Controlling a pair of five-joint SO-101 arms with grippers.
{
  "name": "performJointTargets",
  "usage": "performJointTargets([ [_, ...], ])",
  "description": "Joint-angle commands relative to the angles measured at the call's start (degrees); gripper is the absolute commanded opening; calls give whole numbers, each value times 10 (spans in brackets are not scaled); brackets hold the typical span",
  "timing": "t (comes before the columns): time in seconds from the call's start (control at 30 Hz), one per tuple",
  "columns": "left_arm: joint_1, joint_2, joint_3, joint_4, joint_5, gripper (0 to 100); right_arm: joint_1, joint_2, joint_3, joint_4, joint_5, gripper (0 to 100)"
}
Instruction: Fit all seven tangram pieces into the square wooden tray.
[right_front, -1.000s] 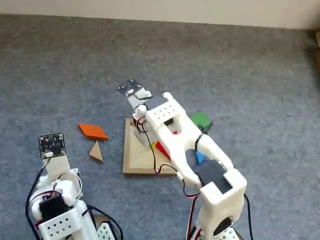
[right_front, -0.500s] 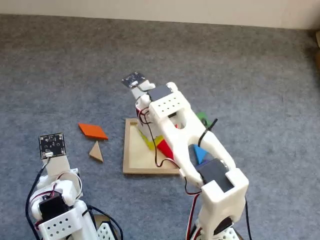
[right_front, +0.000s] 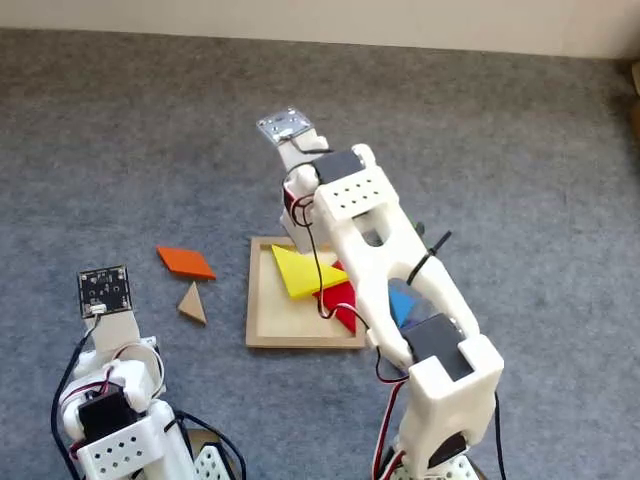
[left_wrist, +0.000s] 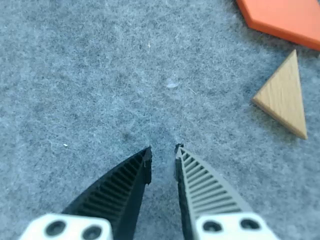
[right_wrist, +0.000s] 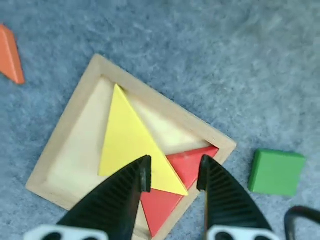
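Observation:
The square wooden tray (right_front: 256, 300) (right_wrist: 165, 107) holds a large yellow triangle (right_front: 298, 272) (right_wrist: 129, 142) overlapping a red triangle (right_front: 342, 300) (right_wrist: 189, 161). A blue piece (right_front: 403, 305) shows beside the right arm (right_front: 370, 235). My right gripper (right_wrist: 173, 175) hangs open above the tray, with nothing between its fingers. A green square (right_wrist: 276, 171) lies on the carpet just outside the tray. An orange parallelogram (right_front: 186, 262) (left_wrist: 285, 17) and a small wooden triangle (right_front: 192, 303) (left_wrist: 284, 97) lie left of the tray. My left gripper (left_wrist: 162, 149) hovers over bare carpet near them, open by a narrow gap.
Grey carpet (right_front: 480, 150) covers the whole work surface. The left arm (right_front: 115, 390) sits folded at the near left corner. The right arm's body spans from the near edge across the tray's right side, hiding part of it.
The right gripper has let go of the yellow triangle, which now lies partly on the red triangle in the tray, and has risen and swung toward the far side. The left arm has kept still.

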Motion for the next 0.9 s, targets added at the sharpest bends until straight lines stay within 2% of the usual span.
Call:
performJointTargets([
  [0.0,-7,-18,11,4,3,91,5,-44,-35,15,-15,70],
  [0.07,-7,-18,11,4,3,91,5,-44,-35,29,-15,0],
  [0.33,-8,-18,11,4,3,91,5,-44,-2,78,-17,4],
  [0.6,-8,-18,11,4,3,91,7,-41,111,-14,-17,4],
  [0.87,-8,-18,11,4,3,91,15,-37,155,-91,-13,4],
])
